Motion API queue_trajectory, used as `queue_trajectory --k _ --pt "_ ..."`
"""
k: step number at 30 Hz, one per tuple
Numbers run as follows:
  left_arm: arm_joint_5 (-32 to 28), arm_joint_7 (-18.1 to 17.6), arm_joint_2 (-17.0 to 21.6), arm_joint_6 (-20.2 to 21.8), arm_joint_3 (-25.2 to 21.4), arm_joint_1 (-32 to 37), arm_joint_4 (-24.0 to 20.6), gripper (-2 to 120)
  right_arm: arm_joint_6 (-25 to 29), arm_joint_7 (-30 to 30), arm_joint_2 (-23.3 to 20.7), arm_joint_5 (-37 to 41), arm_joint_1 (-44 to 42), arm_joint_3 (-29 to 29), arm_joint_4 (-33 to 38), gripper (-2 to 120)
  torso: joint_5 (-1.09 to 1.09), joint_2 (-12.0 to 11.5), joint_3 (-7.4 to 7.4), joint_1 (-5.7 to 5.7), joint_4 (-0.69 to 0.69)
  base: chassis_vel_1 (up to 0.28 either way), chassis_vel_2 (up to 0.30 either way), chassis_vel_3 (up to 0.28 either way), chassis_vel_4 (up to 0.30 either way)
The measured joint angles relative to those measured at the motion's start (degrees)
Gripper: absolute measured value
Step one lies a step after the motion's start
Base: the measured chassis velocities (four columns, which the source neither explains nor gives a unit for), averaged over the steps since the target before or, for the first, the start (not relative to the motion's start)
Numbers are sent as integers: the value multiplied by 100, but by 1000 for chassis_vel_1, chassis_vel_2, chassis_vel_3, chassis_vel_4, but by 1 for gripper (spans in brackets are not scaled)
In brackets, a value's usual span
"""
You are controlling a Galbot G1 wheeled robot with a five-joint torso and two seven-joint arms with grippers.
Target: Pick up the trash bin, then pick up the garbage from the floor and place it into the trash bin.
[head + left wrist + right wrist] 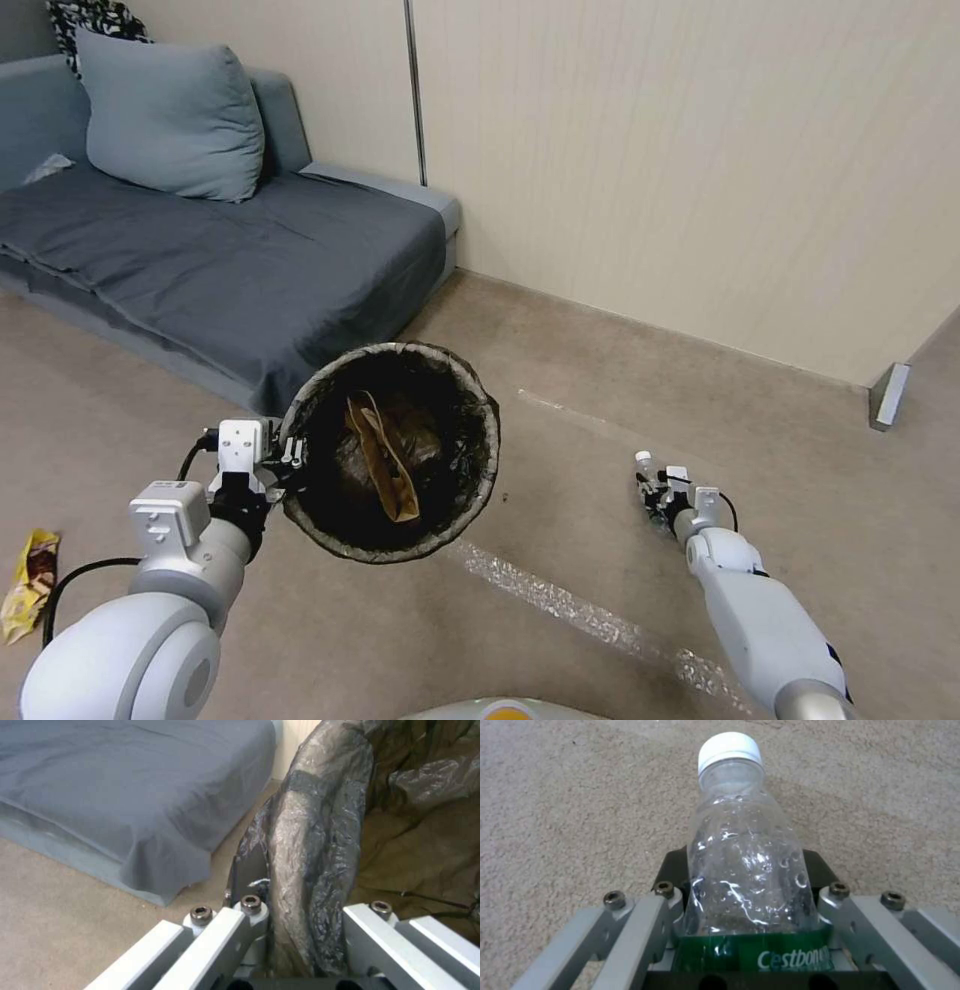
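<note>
- My left hand (290, 455) is clamped on the rim of the trash bin (480, 450), holding it up off the floor at my left front, just in front of the sofa's near corner.
- From the left wrist view I see the bag-wrapped rim (315, 843) running between the fingers, one finger outside the wall and one inside the liner.
- The bin sits tilted with its mouth facing my head camera; the hand grips the rim's left edge, so the whole pail hangs to the right of the hand.
- Inside the dark liner (455, 400) lies a crumpled brownish-yellow wrapper (385, 460), resting near the bottom.
- My right hand (655, 490) is low over the carpet (560, 340) at my right front, well apart from the bin.
- That hand is closed around a clear plastic bottle (745, 870); the fingers press the body on both sides, level with the top of the green label (755, 954).
- The bottle's white cap (729, 748) points away from the wrist, past the fingertips, and the neck sticks out clear of the hand.
- I cannot tell whether the bottle rests on the carpet or is lifted just above it.
- A yellow snack wrapper (30, 585) lies on the floor at my far left, beyond my left arm and well apart from both hands.
- The grey sofa (230, 260) with a blue-grey cushion (170, 115) stands behind the bin against the wall.
</note>
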Motion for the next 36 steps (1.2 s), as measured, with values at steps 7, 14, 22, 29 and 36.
queue_trajectory --k 7,14,22,29,36 --pt "0 0 7 0 2 9 0 1 -134 89 -61 314 -358 120 1110 28 0 0 1 0 2 0 0 0 0" --pt "1 4 4 0 26 -14 0 1 -633 184 -256 647 -960 199 3456 28 -1 0 0 0 0 0 0 0 0" --pt "1 7 20 0 28 -43 0 1 -1074 202 -372 856 -1294 103 5253 28 -2 0 0 1 -1 0 0 0 0" --pt "-1 8 32 2 73 -47 0 1 -1758 222 -335 1300 -1515 -393 7428 28 -3 0 0 0 0 0 0 0 0" --pt "-33 -11 -6 24 224 -102 0 1 -2083 397 -215 1395 -1516 -1116 8421 27 -3 0 0 0 -1 0 0 0 0"
